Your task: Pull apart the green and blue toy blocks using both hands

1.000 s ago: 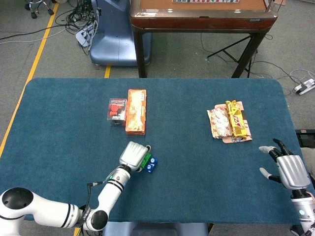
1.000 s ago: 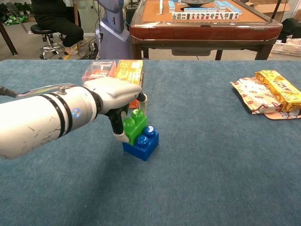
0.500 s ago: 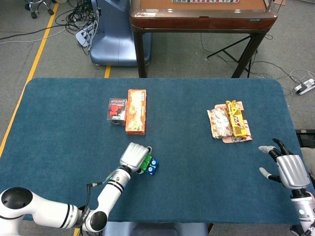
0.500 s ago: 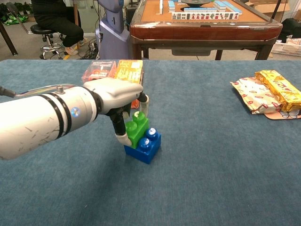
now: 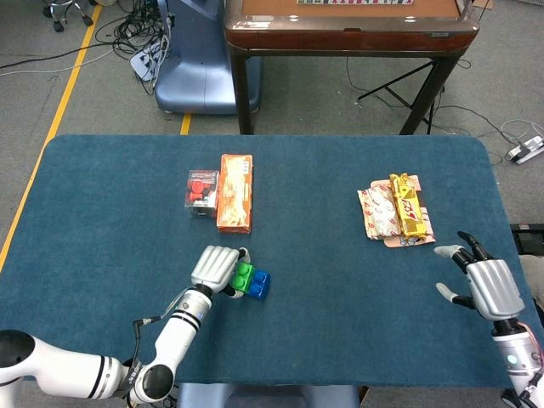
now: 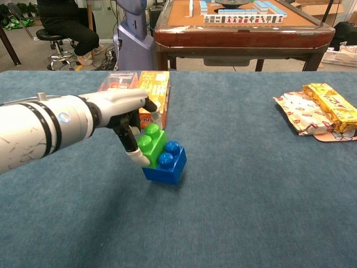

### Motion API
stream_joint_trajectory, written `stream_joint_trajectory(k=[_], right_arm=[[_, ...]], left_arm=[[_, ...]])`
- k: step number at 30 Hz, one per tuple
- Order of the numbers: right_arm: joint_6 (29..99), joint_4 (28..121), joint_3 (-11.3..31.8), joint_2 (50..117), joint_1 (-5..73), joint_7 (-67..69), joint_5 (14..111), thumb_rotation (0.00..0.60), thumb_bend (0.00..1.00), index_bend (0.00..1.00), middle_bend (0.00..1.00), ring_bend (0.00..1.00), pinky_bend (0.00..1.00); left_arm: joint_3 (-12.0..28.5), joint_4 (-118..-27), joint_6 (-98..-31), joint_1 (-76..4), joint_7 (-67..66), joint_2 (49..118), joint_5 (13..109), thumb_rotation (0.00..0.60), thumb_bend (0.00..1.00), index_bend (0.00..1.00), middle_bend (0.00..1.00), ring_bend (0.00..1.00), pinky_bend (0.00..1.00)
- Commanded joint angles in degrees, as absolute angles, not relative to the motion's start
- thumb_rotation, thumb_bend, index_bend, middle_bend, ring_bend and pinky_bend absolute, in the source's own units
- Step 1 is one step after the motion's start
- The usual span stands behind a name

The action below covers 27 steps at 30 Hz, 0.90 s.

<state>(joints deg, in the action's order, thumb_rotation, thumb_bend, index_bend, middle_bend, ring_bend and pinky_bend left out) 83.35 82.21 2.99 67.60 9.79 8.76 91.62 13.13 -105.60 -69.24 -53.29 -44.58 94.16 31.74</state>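
— Where did the blocks sit relative to your hand?

— My left hand (image 5: 217, 269) had the small green plastic toy block (image 6: 149, 144) pinched between thumb and fingers (image 6: 135, 156). That block sat at about 3 o'clock of my palm in the head view, and the square blue plastic toy block (image 6: 165, 165) was stuck to it on the far side, again toward 3 o'clock. Both were still joined. The pair lay near the front middle of the dark blue felt table (image 5: 340, 289), at roughly 6 o'clock from the long orange cardboard box (image 5: 235, 193).

— And your other hand?

— My right hand (image 5: 486, 284) was out at the table's 3 o'clock edge, fingers spread, holding nothing, well apart from the blocks. The chest view did not show it.

— What had changed from a second before?

— The joined blocks had tilted, so the studs leaned toward the camera in the chest view, and the blue block's near corner looked tipped off the felt; whether it was clear of it I cannot tell. My left hand had turned and risen slightly. My right hand had crept slightly inward.

— Anything else on the felt?

— A small red-and-clear packet (image 5: 202, 189) touching the orange box at its 9 o'clock, and a pile of yellow and white snack wrappers (image 5: 396, 211) toward 2 o'clock.
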Motion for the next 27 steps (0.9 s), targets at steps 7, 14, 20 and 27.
stream_joint_trajectory(k=[7,14,20,27], right_arm=[[77.70,92.04,5.74,64.30,15.74,10.22,91.99,0.600,0.07,0.34,0.75,0.80,0.81],[68.84,99.99,8.62,61.70,21.60,9.57,87.51,0.600,0.00,0.34,0.96,1.00,0.98],[60.54,105.45,11.53,60.64,27.14,8.71,81.45,0.600,0.00,0.30,1.00,1.00,1.00],[50.04,108.66,14.83,60.79,34.68,8.10,72.65,0.600,0.00,0.22,1.00,1.00,1.00]], left_arm=[[17.23,-108.69,-75.22,-48.46,-35.44,93.18,30.12,0.600,0.18,0.69,1.00,1.00,1.00],[19.39,-111.22,-79.07,-46.07,-31.87,93.49,29.74,0.600,0.18,0.70,1.00,1.00,1.00],[21.43,-112.90,-81.43,-44.97,-29.98,93.98,28.89,0.600,0.18,0.71,1.00,1.00,1.00],[23.28,-113.69,-84.05,-45.00,-29.93,95.57,28.97,0.600,0.18,0.72,1.00,1.00,1.00]])
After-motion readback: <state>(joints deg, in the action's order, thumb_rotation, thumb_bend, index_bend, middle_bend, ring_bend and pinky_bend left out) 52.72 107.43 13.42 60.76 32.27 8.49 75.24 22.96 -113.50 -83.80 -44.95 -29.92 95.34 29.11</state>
